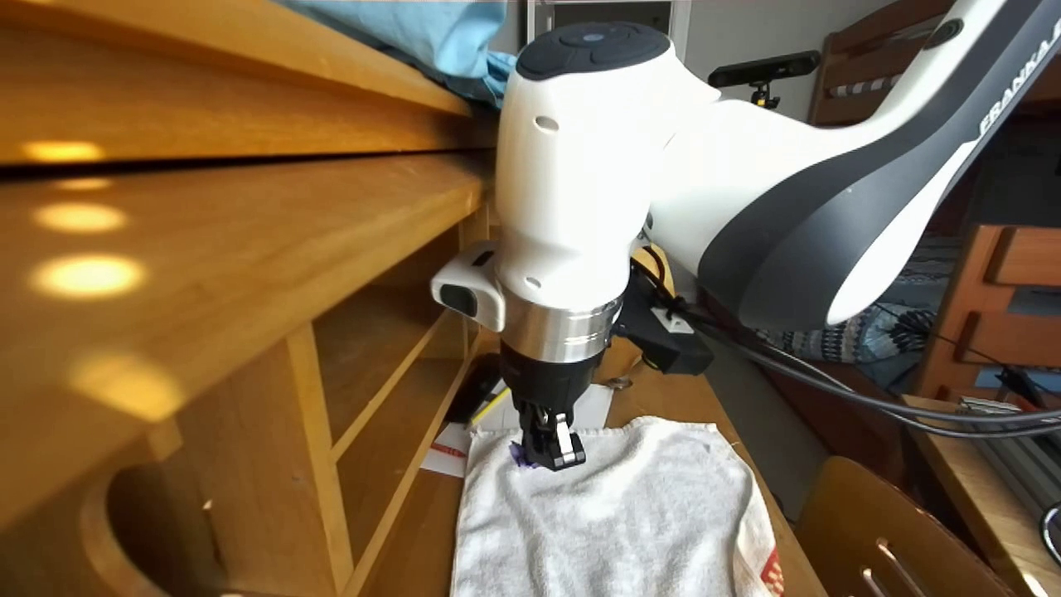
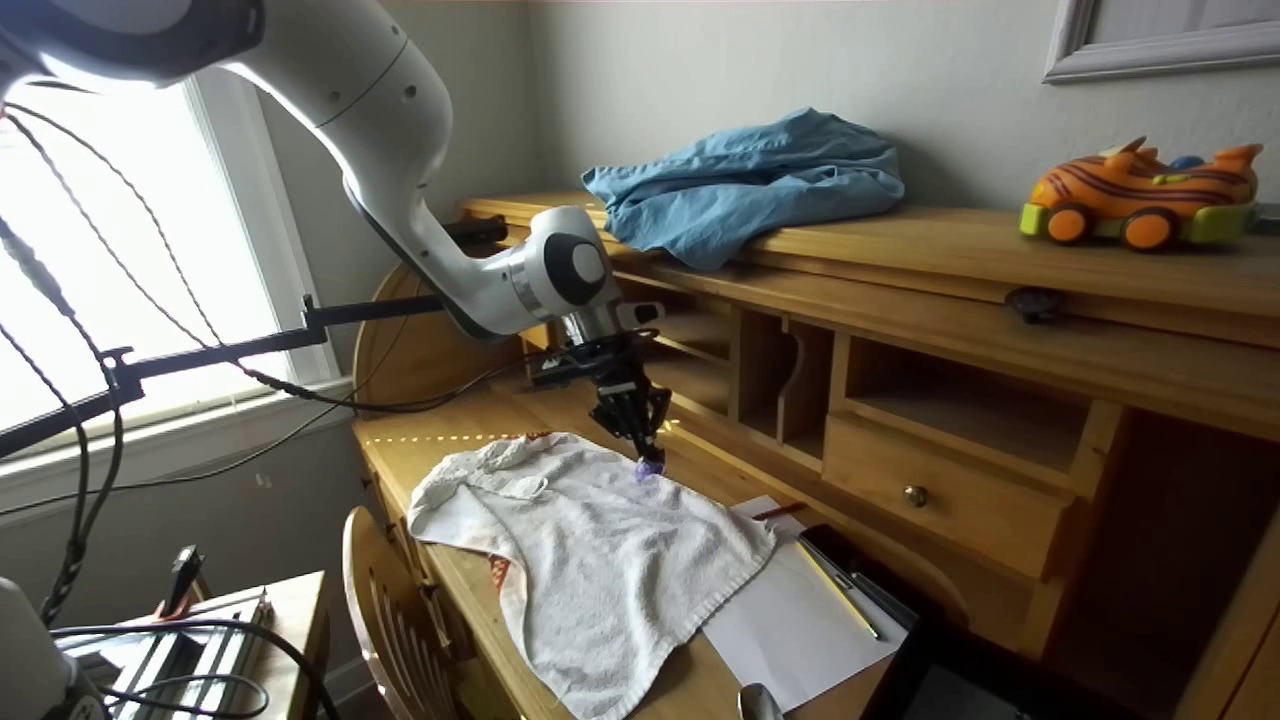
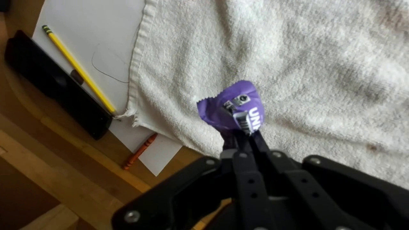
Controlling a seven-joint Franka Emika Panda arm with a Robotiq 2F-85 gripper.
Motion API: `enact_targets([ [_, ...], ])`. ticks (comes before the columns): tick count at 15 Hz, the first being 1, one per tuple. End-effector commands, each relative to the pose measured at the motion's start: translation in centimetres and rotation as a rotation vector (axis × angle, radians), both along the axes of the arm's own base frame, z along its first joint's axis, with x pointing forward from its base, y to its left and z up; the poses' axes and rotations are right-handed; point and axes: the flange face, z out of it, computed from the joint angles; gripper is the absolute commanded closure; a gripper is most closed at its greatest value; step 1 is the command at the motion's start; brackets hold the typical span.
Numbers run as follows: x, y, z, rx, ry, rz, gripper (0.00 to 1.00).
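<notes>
The hand (image 3: pixel 246 140) was closed, gripping a purple wrapper (image 3: pixel 231 107) that stuck out beyond its tips with a toothed edge pointing left. White lettering and a few small printed patches showed on the wrapper. It was held over a white towel (image 2: pixel 620 560), close to the side nearest the shelf unit (image 2: pixel 900 310); whether it touched the cloth could not be told. The towel lay rumpled on a wooden counter (image 2: pixel 400 452), red patterning showing at parts of its border.

In an exterior view, white paper (image 2: pixel 770 640) lay to the near right of the towel, partly under it. A yellow pencil (image 2: pixel 838 590) rested across the sheet beside a long black object (image 2: pixel 870 580), and a red crayon (image 2: pixel 780 511) lay farther off, at the far end of the paper. The rounded end of a metal spoon (image 2: pixel 758 703) showed to the near left of the sheet. The shelf unit, with a small drawer (image 2: pixel 960 530), bordered the counter's far right side. On top were a crumpled blue cloth (image 2: pixel 750 190) and, to its right, an orange toy car (image 2: pixel 1140 200).
</notes>
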Motion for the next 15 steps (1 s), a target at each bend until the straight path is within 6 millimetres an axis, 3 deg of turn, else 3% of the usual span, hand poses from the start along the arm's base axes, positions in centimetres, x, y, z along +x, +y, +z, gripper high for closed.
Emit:
enact_targets([
  [1, -1.8, 0.6, 1.3, 0.083, 0.026, -0.089, 0.99],
  [9, -6.3, 1.1, 2.4, 0.148, 0.122, -0.279, 0.99],
  [15, -8.7, -2.9, 2.0, 0.075, 0.165, -0.499, 0.99],
])
